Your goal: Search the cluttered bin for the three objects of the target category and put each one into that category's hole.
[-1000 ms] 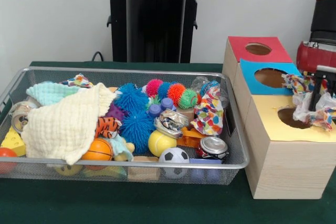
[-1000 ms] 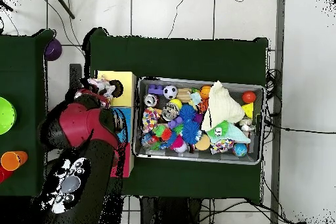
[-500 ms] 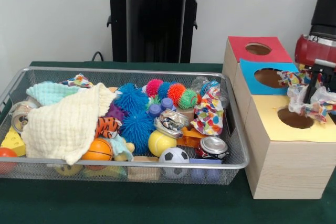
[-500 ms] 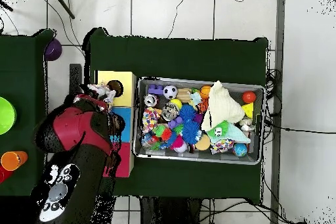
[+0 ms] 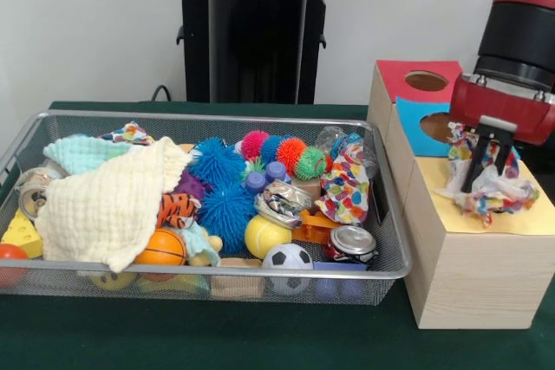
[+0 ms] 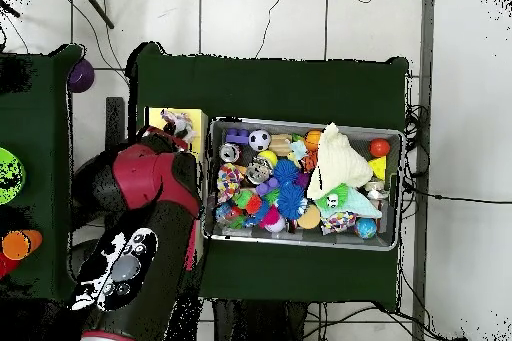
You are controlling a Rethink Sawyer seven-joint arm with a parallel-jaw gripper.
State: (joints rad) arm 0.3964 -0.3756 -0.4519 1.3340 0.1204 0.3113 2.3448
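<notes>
On the dark green table [image 5: 260, 344], the red-and-black gripper [image 5: 484, 181] clenches a crumpled multicoloured patterned cloth [image 5: 490, 190] atop the yellow-topped wooden box [image 5: 486, 257], so the next move is probably release into its hole.

The light is bright and even, like from lamps up high in the room. Shadows are soft. A dim shadow lies under the wire bin [image 5: 26, 140] on the green table [image 5: 260, 335]. The crushed cans [image 5: 351, 242] in the bin shine a little. The white wall [image 5: 87, 23] glows with no hard glare. The front view looks a bit soft and grainy. From above, the small toys are hard to tell apart.
</notes>
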